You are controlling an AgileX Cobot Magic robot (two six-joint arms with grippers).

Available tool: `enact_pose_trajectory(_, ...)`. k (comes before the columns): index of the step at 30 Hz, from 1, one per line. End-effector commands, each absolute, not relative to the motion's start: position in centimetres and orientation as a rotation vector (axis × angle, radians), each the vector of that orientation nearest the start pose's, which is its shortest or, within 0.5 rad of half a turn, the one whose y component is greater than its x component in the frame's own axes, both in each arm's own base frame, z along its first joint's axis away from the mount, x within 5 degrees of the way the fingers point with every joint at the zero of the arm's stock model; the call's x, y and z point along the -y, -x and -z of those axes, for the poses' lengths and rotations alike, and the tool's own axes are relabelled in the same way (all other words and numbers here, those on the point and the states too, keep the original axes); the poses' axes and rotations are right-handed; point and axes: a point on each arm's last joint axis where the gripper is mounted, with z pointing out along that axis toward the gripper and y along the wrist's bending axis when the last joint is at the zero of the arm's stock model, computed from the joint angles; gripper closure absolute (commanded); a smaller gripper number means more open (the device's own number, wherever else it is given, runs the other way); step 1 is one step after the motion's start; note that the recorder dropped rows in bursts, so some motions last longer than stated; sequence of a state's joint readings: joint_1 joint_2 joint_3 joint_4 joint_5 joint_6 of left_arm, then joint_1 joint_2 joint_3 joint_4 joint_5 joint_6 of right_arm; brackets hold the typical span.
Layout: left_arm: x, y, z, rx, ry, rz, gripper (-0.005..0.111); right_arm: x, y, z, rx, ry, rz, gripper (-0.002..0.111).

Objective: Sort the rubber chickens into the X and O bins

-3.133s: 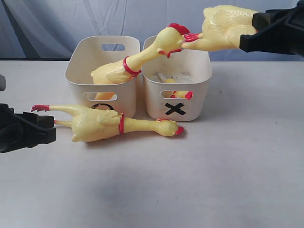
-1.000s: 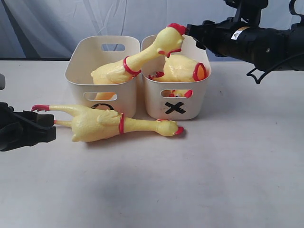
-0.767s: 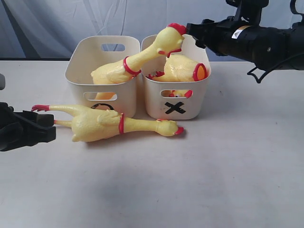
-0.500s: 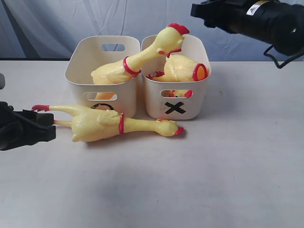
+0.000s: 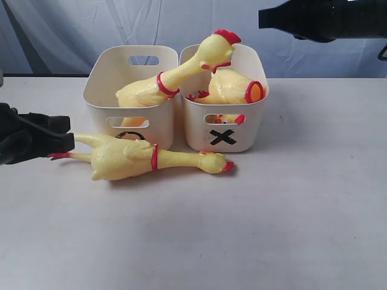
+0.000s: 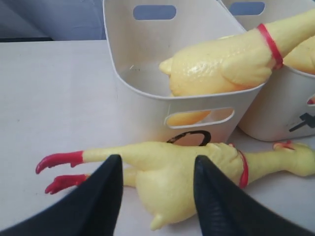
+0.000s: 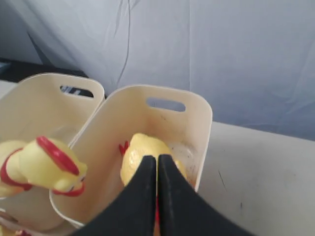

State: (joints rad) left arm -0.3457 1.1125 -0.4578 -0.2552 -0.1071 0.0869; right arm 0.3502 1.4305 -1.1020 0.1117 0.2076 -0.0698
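Yellow rubber with red feet and comb, the lying chicken (image 5: 124,160) stretches across the tabletop (image 5: 272,217) just in front of the O bin (image 5: 100,96). Its head points toward the X bin (image 5: 254,124) and its legs toward the left claw (image 5: 65,141).

That claw is at the left edge of the exterior view, its tips well above the chicken's legs. One red foot (image 5: 58,156) pokes out beneath it. In the left wrist view the left claw (image 6: 157,162) has its two black fingers (image 6: 98,196) spread apart. The lying chicken (image 6: 172,182) is crosswise beyond them, with its fat body seen through the gap and its feet off to one side. The fingers do not touch the rubber.

The leaning chicken (image 5: 151,90) has its body in the O bin. Its long neck crosses the shared rims, so its head is above the X bin.

The headless body (image 5: 233,87) lies inside the X bin, its open red-ringed neck toward the bin's right wall. A small yellow and red piece (image 5: 230,119) shows through the front slot handle, too little to identify.

The right claw (image 5: 263,18) is high at the upper right, well above the X bin and holding nothing. In the right wrist view the right claw (image 7: 157,160) has its fingers pressed together, tips over the headless body (image 7: 140,147) down in the X bin (image 7: 204,123).
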Motion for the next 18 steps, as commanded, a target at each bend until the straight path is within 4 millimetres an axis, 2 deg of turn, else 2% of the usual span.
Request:
enact_pose_trajectory(1,7.5,-22.0,-24.5,-2.015,-0.178,0.283,0.062,-11.1,-29.8,-33.1,-2.079,0.379,-0.239,0.109)
enact_pose_trajectory(6,8.6,-23.6,-24.0,-2.070,-0.328,0.227,0.062,-10.9,-29.3,-32.9,-2.137,0.399,-0.229,0.109)
enact_pose_trajectory(10,10.7,-24.0,-22.0,-2.123,-0.619,0.151,0.062,-10.9,-29.2,-32.8,-2.149,0.402,-0.228,0.109)
enact_pose_trajectory(13,12.9,-23.5,-20.4,-2.091,-0.886,0.110,0.062,-10.9,-29.1,-32.8,-2.153,0.401,-0.230,0.109)
enact_pose_trajectory(16,15.3,-22.7,-19.4,-1.949,-1.171,0.075,0.062,-10.9,-29.1,-32.7,-2.156,0.404,-0.227,0.109)
enact_pose_trajectory(18,16.6,-22.2,-18.9,-1.778,-1.397,0.036,0.062,-10.9,-29.1,-32.7,-2.156,0.404,-0.227,0.109)
